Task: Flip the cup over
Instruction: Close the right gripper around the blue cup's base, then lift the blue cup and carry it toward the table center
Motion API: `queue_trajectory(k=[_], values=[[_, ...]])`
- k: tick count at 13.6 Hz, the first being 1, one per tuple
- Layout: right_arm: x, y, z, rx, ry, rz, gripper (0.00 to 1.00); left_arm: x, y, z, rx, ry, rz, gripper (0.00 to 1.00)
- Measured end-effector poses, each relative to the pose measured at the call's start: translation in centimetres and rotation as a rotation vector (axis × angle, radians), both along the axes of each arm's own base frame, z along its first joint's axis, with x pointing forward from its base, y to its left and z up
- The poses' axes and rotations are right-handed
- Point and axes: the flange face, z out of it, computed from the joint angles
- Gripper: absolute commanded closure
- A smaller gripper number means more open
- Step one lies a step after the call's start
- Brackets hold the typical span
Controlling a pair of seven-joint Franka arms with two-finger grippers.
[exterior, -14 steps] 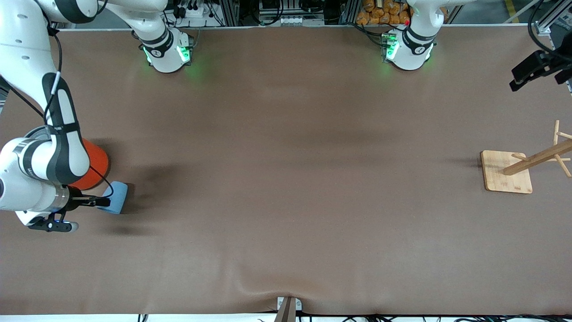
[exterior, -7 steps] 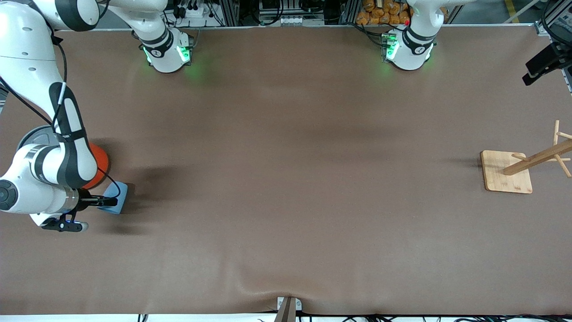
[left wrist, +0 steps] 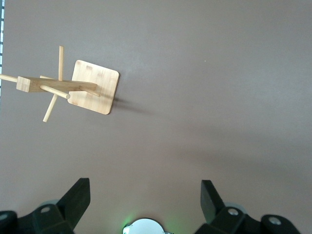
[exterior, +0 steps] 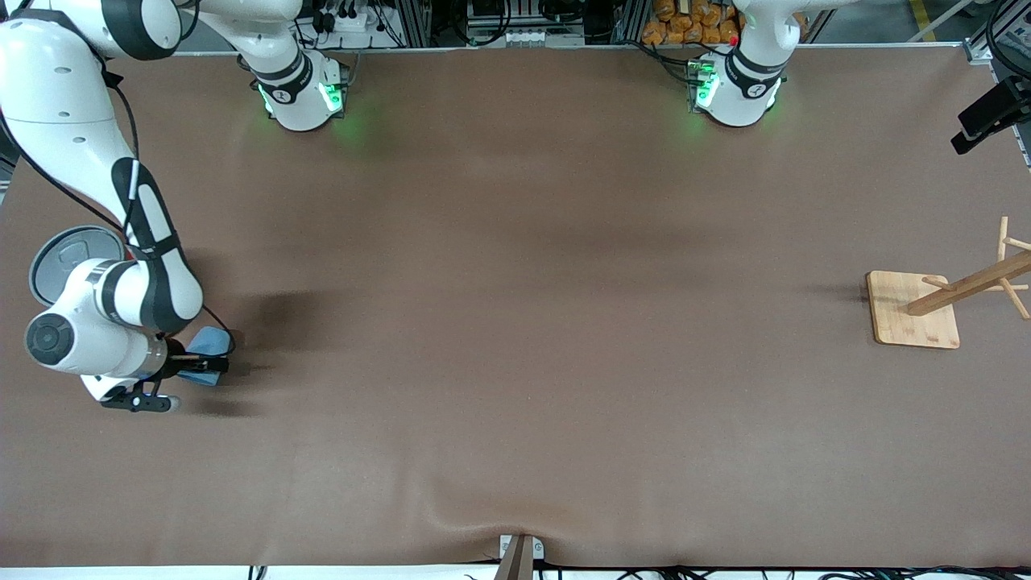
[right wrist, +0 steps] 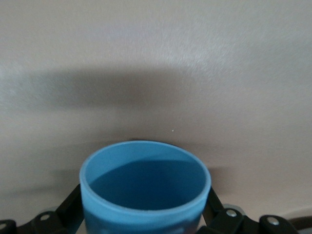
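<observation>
The light-blue cup (exterior: 208,345) is at the right arm's end of the table, mostly hidden under the right wrist. My right gripper (exterior: 203,364) is open around it, one finger on each side of its wall. In the right wrist view the cup (right wrist: 145,192) fills the space between the black fingers (right wrist: 69,207), and its darker blue inside shows through the open mouth. The cup stands on the table. My left gripper (exterior: 986,117) is open and empty, high over the table edge at the left arm's end; it also shows in the left wrist view (left wrist: 145,202).
The grey lid (exterior: 66,256) of the orange can shows beside the right forearm, farther from the front camera than the cup; its orange body is hidden. A wooden peg rack (exterior: 914,312) stands at the left arm's end and shows in the left wrist view (left wrist: 95,87).
The right wrist has swung over the cup, hiding most of it and the can's orange side. The left gripper has drifted toward the table edge.
</observation>
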Motion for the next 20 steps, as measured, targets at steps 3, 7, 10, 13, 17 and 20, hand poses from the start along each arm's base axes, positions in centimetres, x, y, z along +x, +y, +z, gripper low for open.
queue_trajectory(k=[3,7,10,13,17,20], values=[[0.0,0.0,0.1,-0.001,-0.004,0.0,0.16,-0.3,0.0,0.4,0.001,-0.006,-0.016,0.0],[0.1,0.0,0.5,-0.001,-0.011,0.0,0.38,-0.8,0.2,1.0,0.001,-0.019,-0.015,0.0],[0.0,0.0,0.4,0.0,-0.007,0.009,0.37,-0.8,1.0,1.0,0.0,-0.018,-0.001,0.0],[0.7,-0.5,1.7,-0.003,-0.034,0.081,0.36,-0.8,1.1,0.8,0.0,-0.014,0.0,0.0],[2.3,-0.7,10.2,0.002,-0.056,0.212,0.36,-0.8,1.1,0.8,0.0,-0.012,-0.003,0.0],[2.6,1.0,14.6,0.015,-0.1,0.372,0.36,-0.8,1.1,0.7,0.0,-0.012,-0.005,0.0]])
